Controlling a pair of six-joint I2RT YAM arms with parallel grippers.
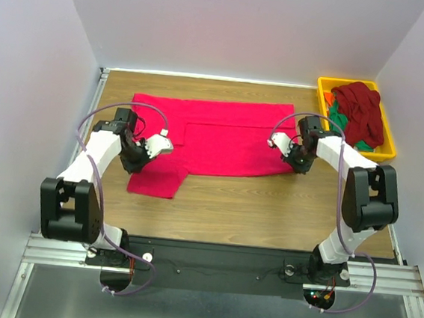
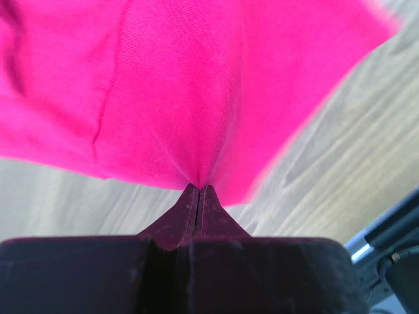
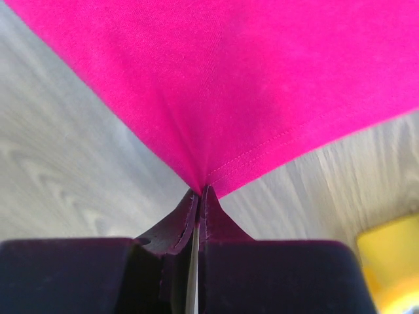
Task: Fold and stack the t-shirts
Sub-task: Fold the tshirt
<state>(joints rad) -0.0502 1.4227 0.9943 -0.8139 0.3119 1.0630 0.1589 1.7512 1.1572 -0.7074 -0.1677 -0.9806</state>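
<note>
A crimson-pink t-shirt (image 1: 222, 134) lies spread across the middle of the wooden table, partly folded, with a sleeve reaching toward the front left. My left gripper (image 1: 135, 159) is shut on the shirt's left part, the cloth (image 2: 196, 98) pinched at its fingertips. My right gripper (image 1: 296, 161) is shut on the shirt's hemmed right front corner (image 3: 222, 98). A dark maroon t-shirt (image 1: 361, 107) lies heaped in the yellow tray, with green (image 1: 339, 119) and orange cloth under it.
The yellow plastic tray (image 1: 388, 152) stands at the back right corner; its edge shows in the right wrist view (image 3: 393, 261). White walls enclose the table on three sides. Bare wood (image 1: 267, 209) lies in front of the shirt.
</note>
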